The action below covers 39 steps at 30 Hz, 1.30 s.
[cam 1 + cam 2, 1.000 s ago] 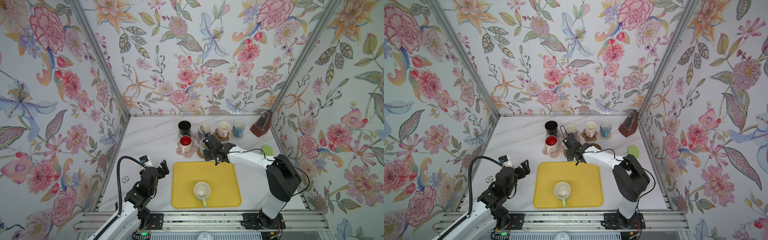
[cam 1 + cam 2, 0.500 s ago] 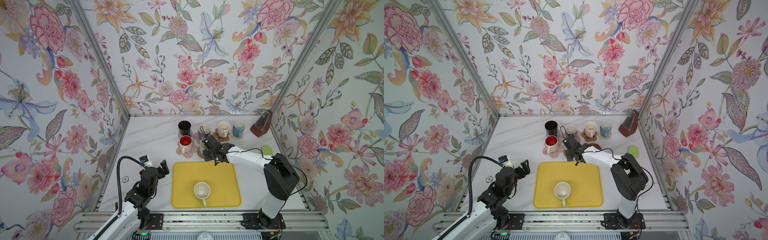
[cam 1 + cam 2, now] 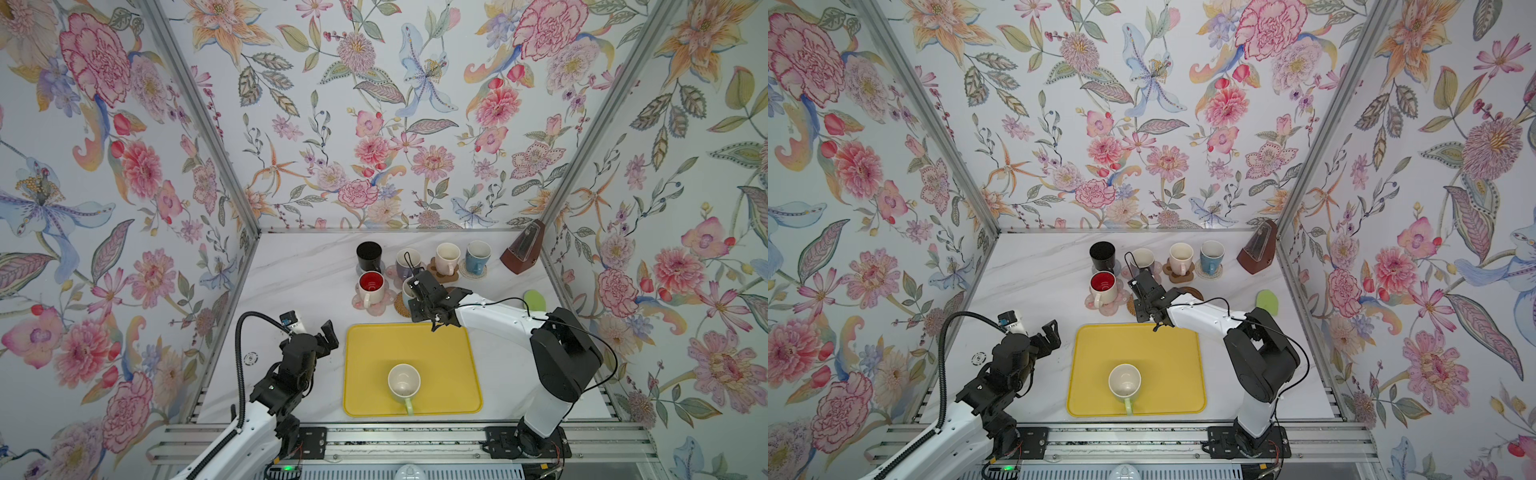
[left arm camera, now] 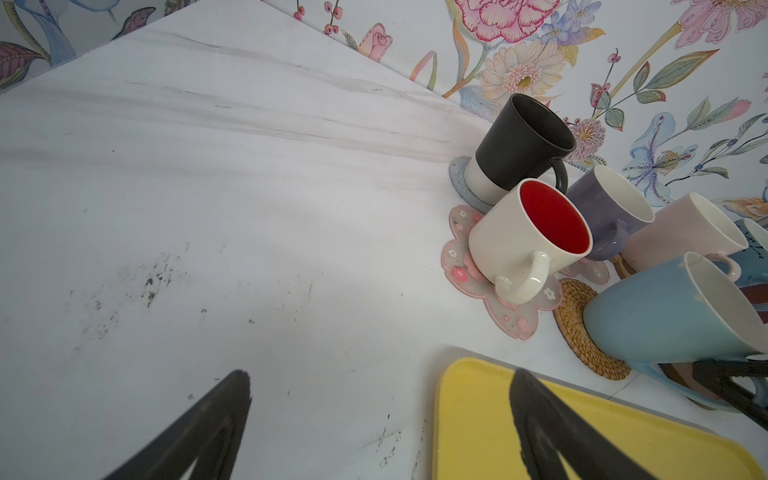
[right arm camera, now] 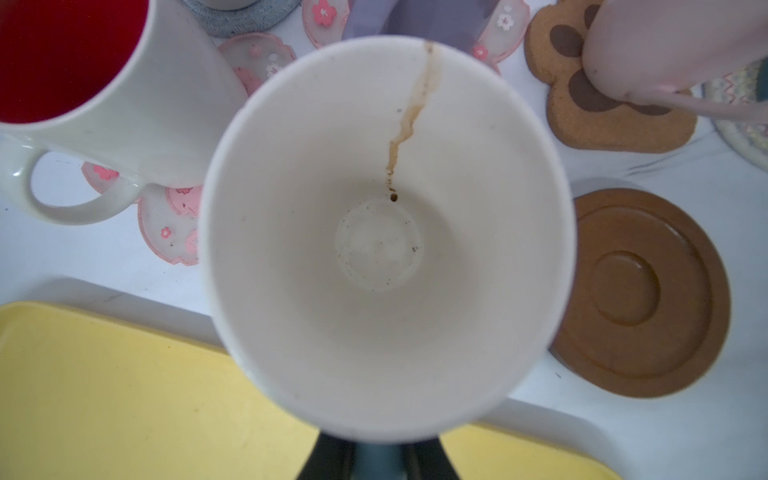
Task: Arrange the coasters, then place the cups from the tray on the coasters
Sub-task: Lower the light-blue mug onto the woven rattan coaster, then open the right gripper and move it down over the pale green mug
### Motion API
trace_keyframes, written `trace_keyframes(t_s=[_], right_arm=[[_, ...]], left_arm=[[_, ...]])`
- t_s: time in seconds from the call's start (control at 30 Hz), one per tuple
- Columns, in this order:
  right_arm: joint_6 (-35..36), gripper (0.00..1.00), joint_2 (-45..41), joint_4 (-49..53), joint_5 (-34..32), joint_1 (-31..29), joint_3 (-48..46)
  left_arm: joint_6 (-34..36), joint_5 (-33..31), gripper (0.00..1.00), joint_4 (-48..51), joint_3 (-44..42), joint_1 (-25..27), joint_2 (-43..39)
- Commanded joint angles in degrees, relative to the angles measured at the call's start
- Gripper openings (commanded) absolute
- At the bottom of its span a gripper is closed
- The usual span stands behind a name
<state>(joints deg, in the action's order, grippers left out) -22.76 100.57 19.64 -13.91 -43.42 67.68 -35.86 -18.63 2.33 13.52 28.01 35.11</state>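
Right gripper (image 5: 374, 457) — jaws clamped on the handle of the light-blue ceramic cup (image 4: 665, 316), cream and coffee-streaked inside — holds the cup upright over the round tan rattan coaster (image 4: 582, 332). This is just beyond the far edge of the flat yellow rectangular tray (image 3: 449, 361). Whether the base rests on the rattan or hangs just above it cannot be told. Compared with a second ago, the gripper has crept slightly away from the white cup with red inside (image 3: 370, 286). Nothing else on the table has shifted. Left gripper (image 3: 327, 337): jaws spread wide, empty, parked beside the tray's left edge, unmoved.

Already seated: the white cup on a translucent pink flower coaster (image 4: 511, 316), and the black cup (image 3: 369, 255) on the grey woven round coaster (image 4: 461, 183). The purple cup (image 3: 405, 262), pink cup (image 3: 446, 254) and blue cup (image 3: 478, 254) stand in the back row, each on its own mat. The dark-brown wooden disc coaster (image 5: 640, 291) lies bare just beside the held cup. The green cup (image 3: 404, 382), cream inside, stands alone on the tray.

Reading: the small creep looks like final centring before release — the sixth placement is nearly done. That would leave the green cup for the wooden disc.
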Motion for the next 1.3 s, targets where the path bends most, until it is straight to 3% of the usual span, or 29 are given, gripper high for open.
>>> trace_keyframes(t_s=[0.0, 0.17, 0.37, 0.63, 1.03, 1.27], right_arm=[[-0.9, 0.00, -1.6, 0.1, -1.5, 0.7, -0.9], [-1.0, 0.03, -1.2, -0.3, -0.5, 0.5, -0.5], [-1.6, 0.32, -1.8, -0.5, -0.2, 0.4, -0.7], [-2.1, 0.53, -3.7, -0.6, -0.4, 0.5, -0.9], [-4.8, 0.93, -18.1, -1.2, -1.6, 0.4, -7.9], [-8.8, 0.99, -27.9, -3.6, 0.0, 0.3, -16.8]], left_arm=[[0.5, -0.3, 0.99, -0.5, -0.3, -0.7, 0.0], [0.5, -0.2, 0.99, -0.4, -0.3, -0.7, 0.1], [0.5, -0.3, 0.99, -0.5, -0.3, -0.7, 0.1], [0.5, -0.3, 0.99, -0.7, -0.3, -0.7, 0.1], [1.1, -0.9, 0.99, -1.4, -1.0, -1.0, -0.2], [2.2, -1.2, 0.99, -2.8, -1.4, -1.1, 0.2]])
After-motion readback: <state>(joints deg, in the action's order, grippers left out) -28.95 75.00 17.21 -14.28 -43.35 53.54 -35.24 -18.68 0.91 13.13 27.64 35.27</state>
